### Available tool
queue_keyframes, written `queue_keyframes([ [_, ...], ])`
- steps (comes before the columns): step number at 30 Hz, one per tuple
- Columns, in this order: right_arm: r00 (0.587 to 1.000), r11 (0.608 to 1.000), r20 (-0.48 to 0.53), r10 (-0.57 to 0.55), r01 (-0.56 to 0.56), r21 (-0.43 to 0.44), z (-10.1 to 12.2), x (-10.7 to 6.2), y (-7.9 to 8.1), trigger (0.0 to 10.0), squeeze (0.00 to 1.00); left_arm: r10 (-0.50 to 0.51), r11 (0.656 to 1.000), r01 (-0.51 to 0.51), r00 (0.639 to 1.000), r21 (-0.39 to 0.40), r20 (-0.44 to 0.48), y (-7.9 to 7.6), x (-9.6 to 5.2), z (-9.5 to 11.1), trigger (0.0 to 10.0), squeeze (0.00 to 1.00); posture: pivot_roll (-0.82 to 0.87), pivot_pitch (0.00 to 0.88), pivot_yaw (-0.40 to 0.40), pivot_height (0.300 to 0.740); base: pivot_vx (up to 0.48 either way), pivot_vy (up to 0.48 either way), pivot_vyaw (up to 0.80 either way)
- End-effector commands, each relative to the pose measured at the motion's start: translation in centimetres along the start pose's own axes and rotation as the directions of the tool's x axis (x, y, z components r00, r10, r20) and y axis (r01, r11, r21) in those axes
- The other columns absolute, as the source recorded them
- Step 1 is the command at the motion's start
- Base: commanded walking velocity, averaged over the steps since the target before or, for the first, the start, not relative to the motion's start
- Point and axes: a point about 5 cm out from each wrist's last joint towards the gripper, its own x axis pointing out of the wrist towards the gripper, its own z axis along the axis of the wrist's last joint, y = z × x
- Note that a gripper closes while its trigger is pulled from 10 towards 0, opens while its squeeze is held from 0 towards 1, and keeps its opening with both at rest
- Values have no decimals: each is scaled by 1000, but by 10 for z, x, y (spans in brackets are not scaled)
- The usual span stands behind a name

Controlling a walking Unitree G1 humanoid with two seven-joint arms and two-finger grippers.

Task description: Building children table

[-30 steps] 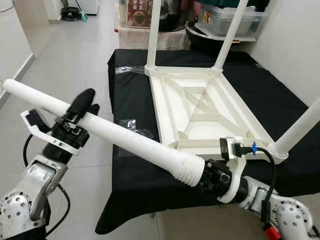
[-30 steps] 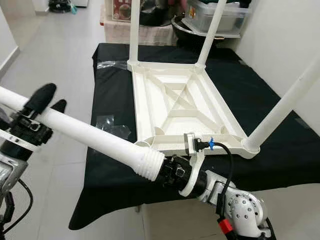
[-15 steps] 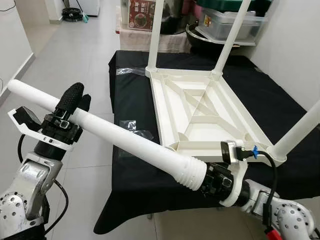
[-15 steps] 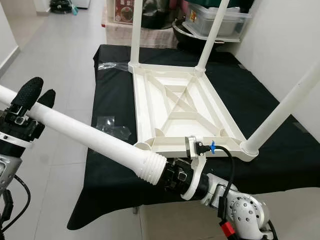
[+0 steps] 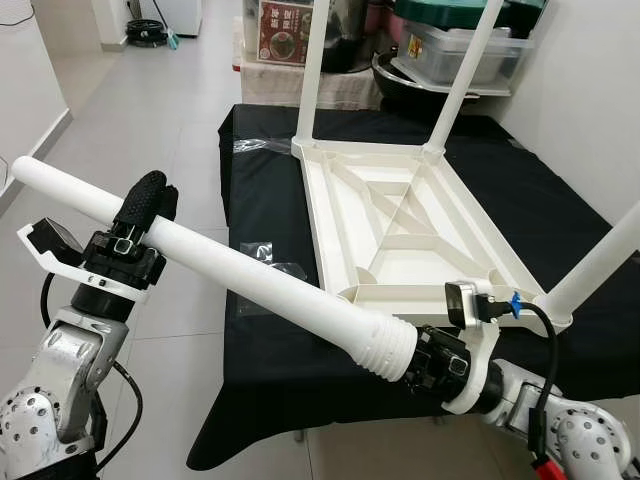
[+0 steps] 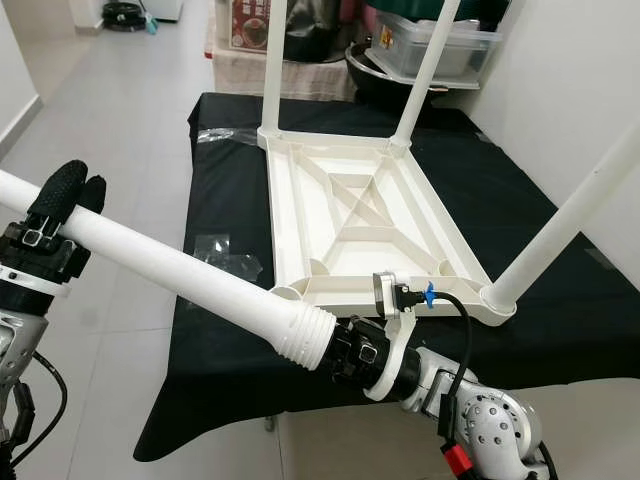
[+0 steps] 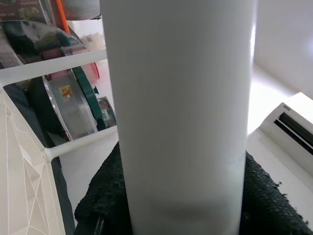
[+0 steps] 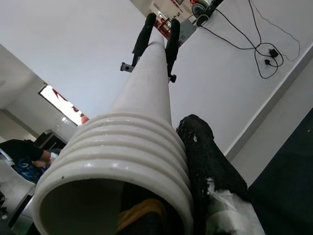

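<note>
An upturned white table top (image 5: 400, 215) lies on the black-covered table (image 5: 260, 340), with two legs standing at its far corners (image 5: 312, 70) and one at the near right (image 5: 600, 255). Its near left corner socket (image 6: 283, 293) holds nothing. I hold a loose white leg (image 5: 250, 285) level in front of the table with both grippers. My left gripper (image 5: 148, 190) is shut around it near the plain end. My right gripper (image 5: 425, 362) is shut on the threaded end (image 8: 122, 161), one finger (image 8: 210, 166) outside the ribs.
Clear plastic bags (image 5: 262, 250) lie on the black cloth left of the table top. Storage bins and a pot (image 5: 450, 45) stand behind the table. A white wall runs along the right, and open grey floor (image 5: 150, 110) lies to the left.
My left gripper has shifted a little along the leg toward its plain end and turned. The leg and right gripper have barely moved.
</note>
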Motion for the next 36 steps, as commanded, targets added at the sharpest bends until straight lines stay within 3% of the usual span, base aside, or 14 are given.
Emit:
queue_keyframes([
  [1, 999, 1000, -20, 30, -29, 2, -3, 5, 3, 0, 0, 1, 999, -1, 1000, -33, 26, 1, 3, -2, 0, 0, 76, 21, -103, 740, 0, 0, 0],
  [3, 999, 999, -14, 39, -39, -11, -3, 7, 3, 0, 0, -3, 999, 4, 999, -42, 33, 0, 4, -3, 0, 0, 75, 20, -105, 740, 0, 0, 0],
  [4, 999, 999, -12, 47, -48, -17, -3, 8, 3, 6706, 0, -7, 999, 9, 999, -47, 36, -1, 4, -4, 0, 0, 80, 21, -107, 740, 0, 0, 0],
  [5, 999, 998, -11, 53, -53, -19, -3, 8, 4, 6706, 0, -9, 999, 11, 999, -51, 37, -1, 4, -4, 0, 0, 80, 21, -107, 740, 0, 0, 0],
  [6, 999, 998, -10, 53, -54, -22, -2, 9, 4, 10000, 0, -9, 999, 10, 999, -50, 37, -1, 4, -5, 0, 0, 81, 23, -109, 740, 0, 0, 0],
  [9, 999, 998, -9, 51, -51, -23, -2, 9, 4, 10000, 0, -7, 999, 9, 999, -50, 37, -2, 5, -5, 0, 0, 81, 23, -109, 740, 0, 0, 0],
  [10, 999, 999, 2, 43, -43, -30, -1, 9, 2, 10000, 1000, -5, 999, 7, 999, -48, 38, -2, 5, -5, 0, 0, 82, 25, -111, 740, 0, 0, 0],
  [20, 1000, 999, 13, 14, -14, -40, 3, 2, -5, 10000, 1000, 16, 999, -14, 999, -34, 43, -2, 5, -2, 0, 0, 84, 28, -115, 740, 0, 0, 0],
  [21, 1000, 999, 10, 7, -6, -44, 5, -3, -7, 10000, 0, 20, 999, -19, 999, -31, 42, -1, 4, -1, 0, 0, 84, 25, -114, 740, 0, 0, 0],
  [26, 1000, 999, -8, 16, -16, -42, 10, -23, -7, 10000, 0, 33, 999, -33, 999, -19, 40, 1, 3, 3, 0, 0, 83, 25, -111, 740, 0, 0, 0],
  [29, 999, 998, -8, -39, 38, -48, 16, -41, -13, 10000, 0, 64, 998, -64, 998, 3, 29, 4, 0, 5, 0, 0, 80, 13, -111, 740, 0, 0, 0],
  [36, 997, 996, -40, -70, 68, -57, 16, -51, -14, 10000, 0, 70, 997, -70, 997, 14, 24, 4, -1, 6, 0, 0, 84, 1, -118, 740, 0, 0, 0],
])
